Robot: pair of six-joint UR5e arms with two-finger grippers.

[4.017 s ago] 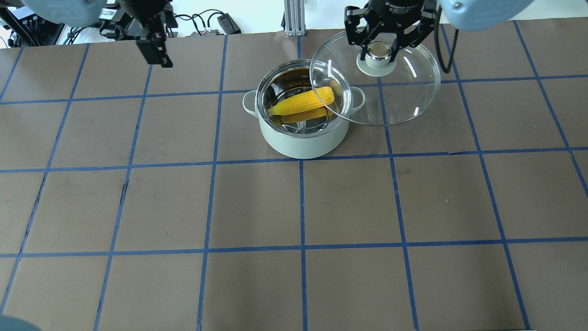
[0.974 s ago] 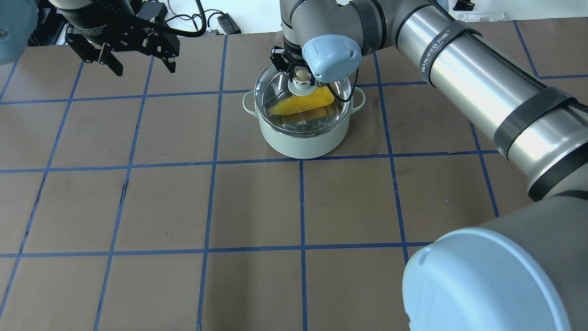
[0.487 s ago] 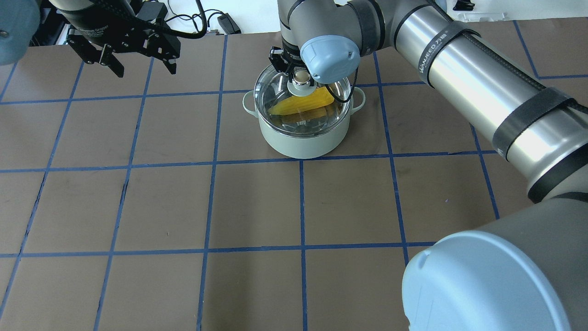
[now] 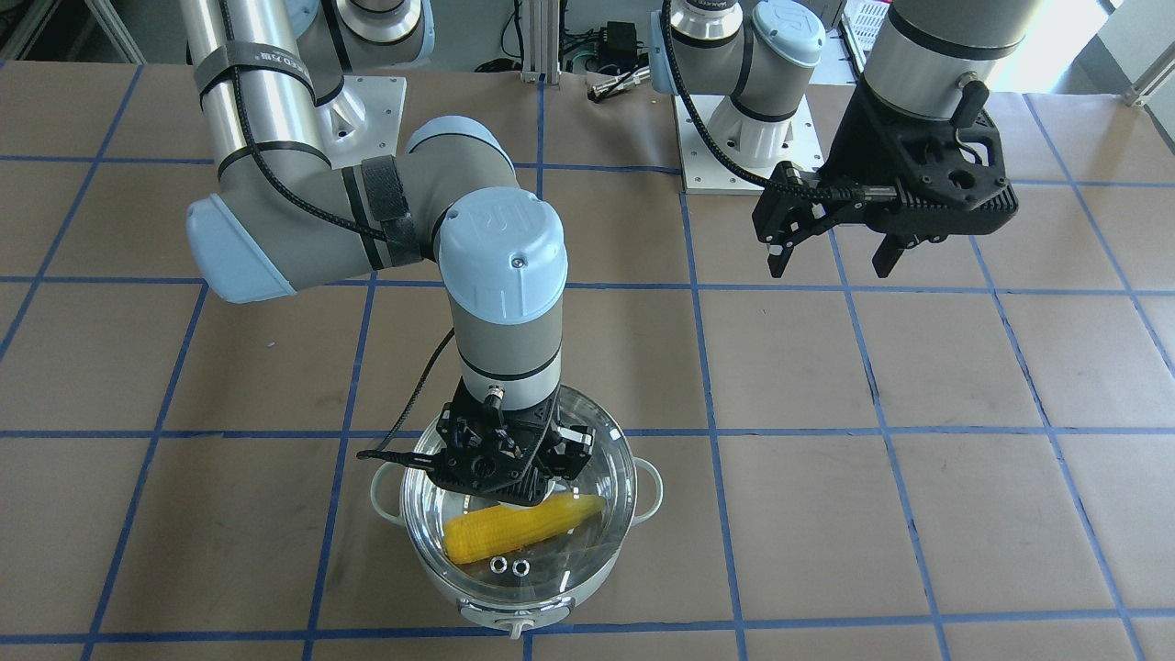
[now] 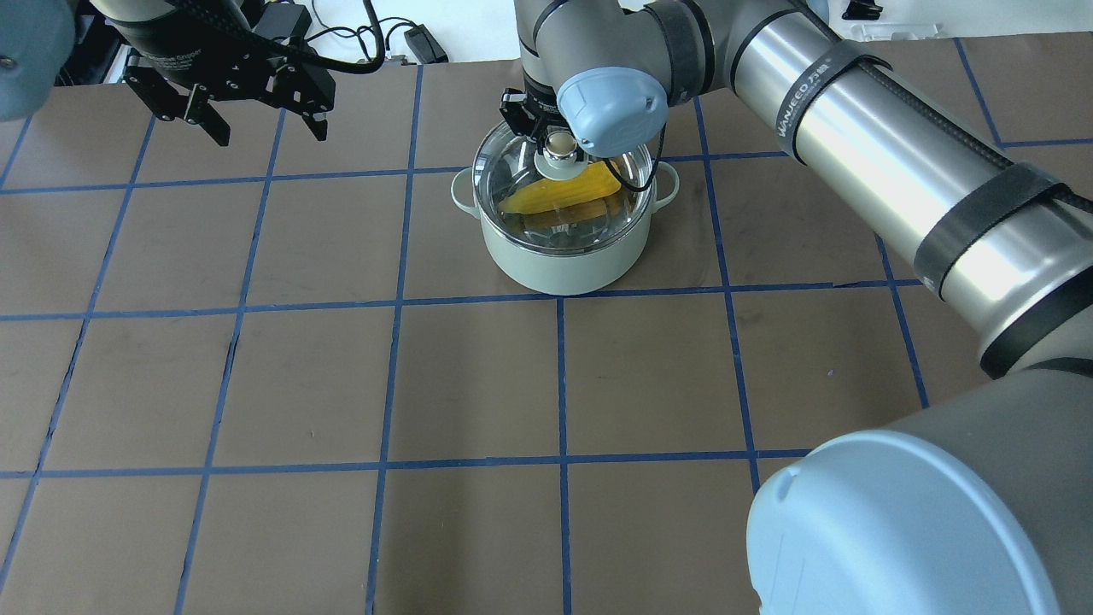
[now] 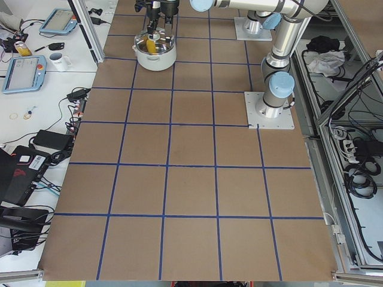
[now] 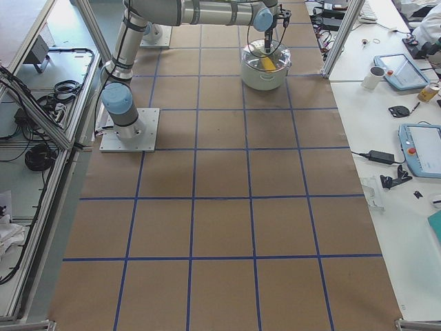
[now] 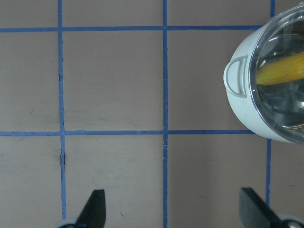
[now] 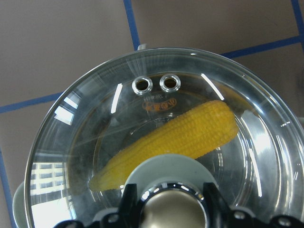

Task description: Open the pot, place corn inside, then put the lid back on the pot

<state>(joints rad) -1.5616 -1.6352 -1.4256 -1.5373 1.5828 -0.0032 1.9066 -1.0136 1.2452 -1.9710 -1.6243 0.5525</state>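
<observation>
Pot [image 5: 555, 265]: stands closed on the brown table [image 4: 918, 514].
Corn [image 4: 523, 528]: lies inside the pot, showing through the glass.
Lid [image 4: 601, 459]: sits level on the pot's rim.
Right claw [image 9: 168, 211]: clenched on the lid's knob [image 5: 559, 143] from above.
Left claw [image 4: 831, 264]: released, fingers wide apart, hovering over the table well apart from the pot.

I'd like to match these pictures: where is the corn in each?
Front-facing: corn low centre, under the lid.
Overhead: corn upper centre.
Left side: corn top, left of centre, tiny.
Right side: corn top, right of centre, tiny.
Left wrist: corn at right edge, cut off.
Right wrist: corn centre, large.
Shared landmark: the pale green pot holding it.
</observation>
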